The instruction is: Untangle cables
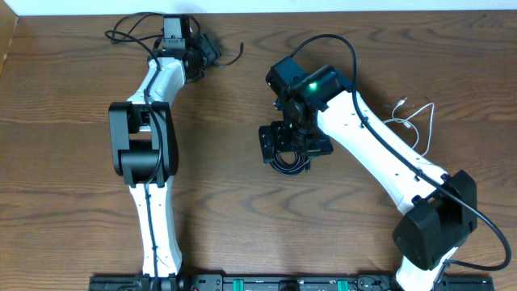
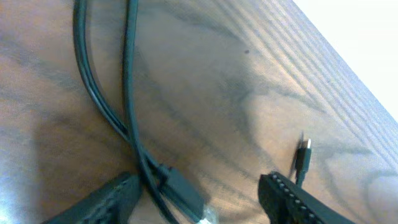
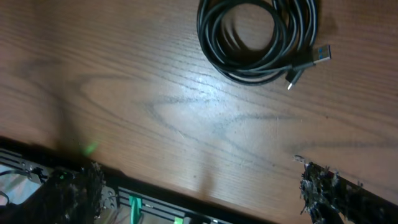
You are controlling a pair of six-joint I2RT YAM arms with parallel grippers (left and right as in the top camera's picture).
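At the table's far edge a thin black cable loops beside my left gripper. The left wrist view shows two strands of this cable running down to a black plug, which lies between the open jaws close to the left finger. A smaller plug end rests by the right finger. A coiled black cable lies mid-table beneath my right gripper. The right wrist view has that coil ahead of wide-open, empty jaws. A white cable lies at the right.
The table's far edge runs just behind the left gripper. The front rail with green fittings shows below the right gripper. Both white arms stretch across the wooden table.
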